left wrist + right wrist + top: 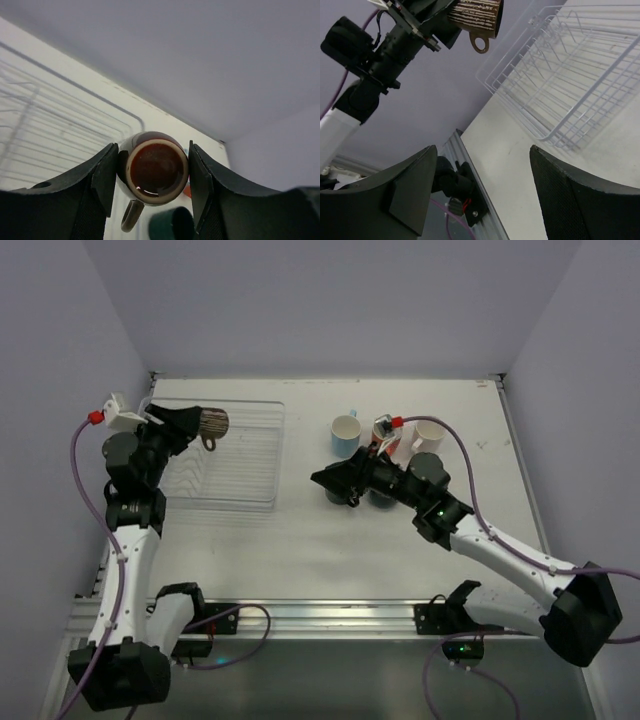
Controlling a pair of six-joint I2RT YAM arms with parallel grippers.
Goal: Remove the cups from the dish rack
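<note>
A small dark brown mug hangs above the see-through dish rack, with my left gripper shut on it. In the left wrist view the mug faces the camera base-on between both fingers, handle down. My right gripper is open and holds nothing. It hovers over the table between the rack and the cups standing on the right. Those include a light blue cup, a white cup and two dark teal cups partly under the right arm. The right wrist view shows the mug up high and the rack.
A dark teal cup shows below the held mug in the left wrist view. The left arm fills the upper left of the right wrist view. The metal rail with the arm bases runs along the table's near edge. Walls close in the back and both sides.
</note>
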